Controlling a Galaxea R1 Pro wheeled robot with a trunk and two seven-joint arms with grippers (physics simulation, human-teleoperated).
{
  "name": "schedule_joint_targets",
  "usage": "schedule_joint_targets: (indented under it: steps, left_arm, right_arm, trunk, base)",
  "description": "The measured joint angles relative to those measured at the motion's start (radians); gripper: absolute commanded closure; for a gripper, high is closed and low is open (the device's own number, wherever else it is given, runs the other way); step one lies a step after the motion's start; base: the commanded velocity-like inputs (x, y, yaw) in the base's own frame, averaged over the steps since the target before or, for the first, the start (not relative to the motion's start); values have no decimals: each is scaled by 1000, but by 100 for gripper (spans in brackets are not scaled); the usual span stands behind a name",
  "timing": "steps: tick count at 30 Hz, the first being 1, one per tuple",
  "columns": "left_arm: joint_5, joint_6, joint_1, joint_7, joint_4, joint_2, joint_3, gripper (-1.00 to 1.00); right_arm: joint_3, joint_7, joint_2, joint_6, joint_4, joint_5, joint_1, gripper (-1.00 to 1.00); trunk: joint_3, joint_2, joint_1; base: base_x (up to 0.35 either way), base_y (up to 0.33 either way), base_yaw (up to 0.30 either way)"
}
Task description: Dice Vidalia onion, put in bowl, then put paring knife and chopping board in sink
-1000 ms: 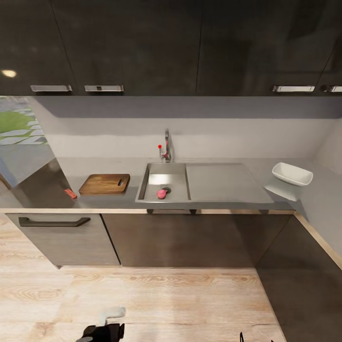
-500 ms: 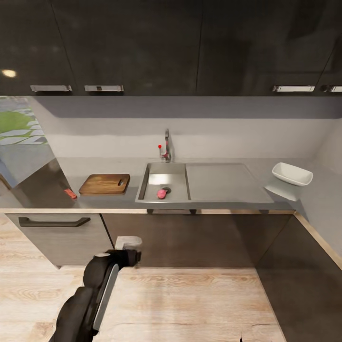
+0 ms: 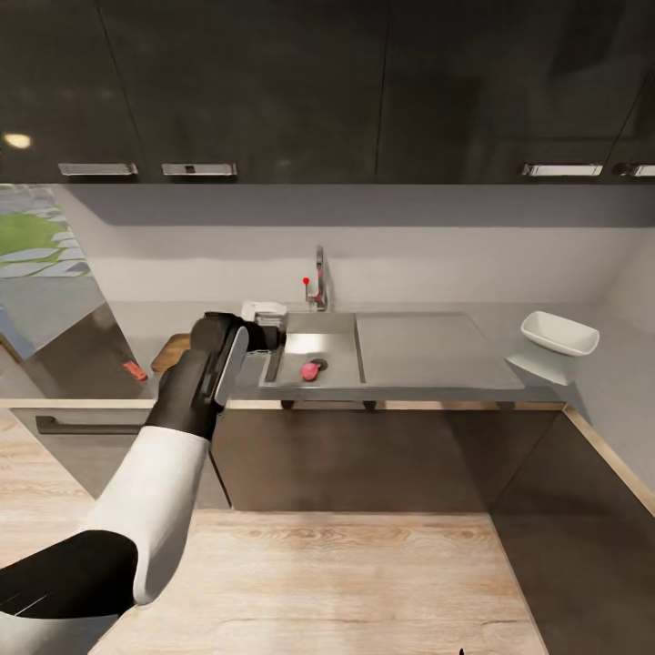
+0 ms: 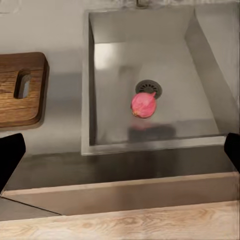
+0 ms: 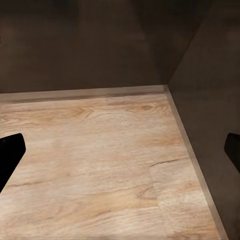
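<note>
The pink-red Vidalia onion [image 3: 312, 370] lies in the steel sink [image 3: 314, 327] beside the drain; the left wrist view looks down on the onion [image 4: 144, 105]. My left gripper [image 3: 273, 338] hovers over the sink's left rim, open and holding nothing, its black fingertips [image 4: 10, 156] spread wide. The wooden chopping board [image 3: 173, 350] lies left of the sink, partly hidden by my left arm, and the board's handle end [image 4: 20, 90] is in the wrist view. A small red-handled paring knife [image 3: 135, 371] rests further left. A white bowl [image 3: 559, 333] stands at the right. My right gripper [image 5: 120, 155] hangs open over the floor.
A faucet [image 3: 318, 277] with a red knob rises behind the sink, and a drainboard [image 3: 428, 350] lies to its right. Dark wall cabinets [image 3: 273, 91] hang overhead. The counter turns a corner at the right. Wooden floor [image 5: 100, 160] meets dark base cabinets.
My left arm has swung up from near the floor to counter height, and its gripper now hangs over the sink's left rim, covering part of the chopping board.
</note>
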Motion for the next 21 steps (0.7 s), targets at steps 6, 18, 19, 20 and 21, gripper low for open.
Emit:
schedule_joint_targets:
  steps: [6, 18, 19, 20, 21]
  left_arm:
    - [51, 1, -47, -4, 80, 1, -2, -100]
    - [53, 1, -43, -6, 84, 14, -5, -100]
    - [53, 1, -43, -6, 84, 16, -5, -100]
    - [53, 1, -43, -6, 84, 17, -4, -100]
    - [53, 1, -42, -6, 84, 18, -4, -100]
  right_arm:
    - [0, 0, 0, 0, 0, 0, 0, -100]
    - [0, -2, -1, 0, 1, 0, 0, -100]
    - [0, -2, -1, 0, 1, 0, 0, -100]
    - [0, -2, -1, 0, 1, 0, 0, -100]
    - [0, -2, -1, 0, 1, 0, 0, -100]
  trunk:
    - [0, 0, 0]
    - [0, 0, 0]
    - [0, 0, 0]
    - [0, 0, 0]
    - [0, 0, 0]
  base:
    - [0, 0, 0]
    - [0, 0, 0]
    - [6, -7, 0]
    - [34, -37, 0]
    - [49, -54, 0]
